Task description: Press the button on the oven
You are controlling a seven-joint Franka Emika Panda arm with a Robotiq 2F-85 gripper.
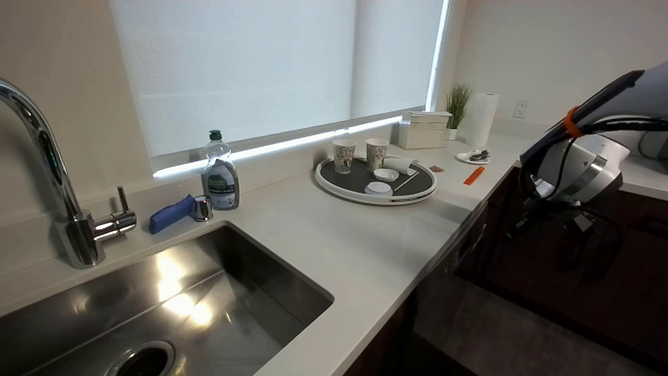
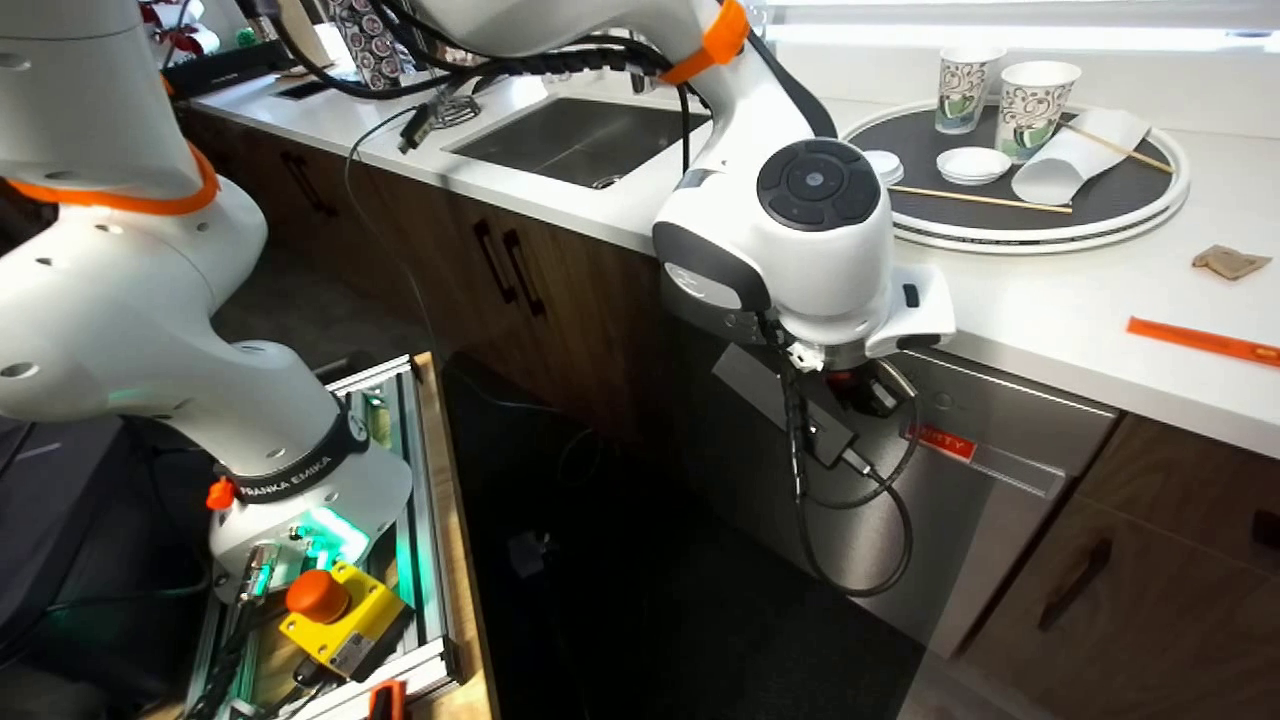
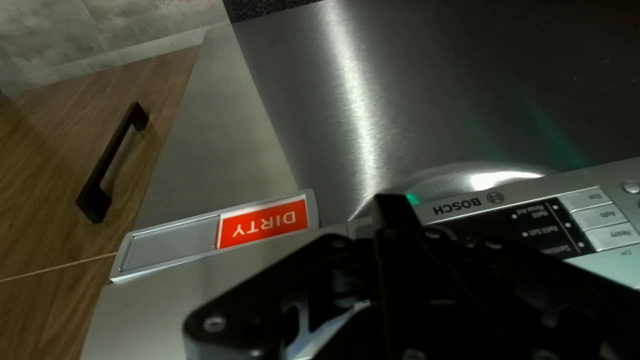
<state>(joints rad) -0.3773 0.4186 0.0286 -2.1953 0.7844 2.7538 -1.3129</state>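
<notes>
1. Under the white counter (image 2: pixel 1050 295) is a steel machine (image 3: pixel 425 95), more like a dishwasher than an oven.
2. Its button panel (image 3: pixel 530 220) faces the room, likely for easy reach; its long side runs sideways near the machine's top.
3. The gripper (image 3: pixel 394 204) has its fingers squeezed together on nothing, maybe for poking. I can't tell if it touches the panel.
4. Three stacked buttons (image 3: pixel 600 217) on the panel face out too, wider than tall, right of the gripper in the wrist view.
</notes>
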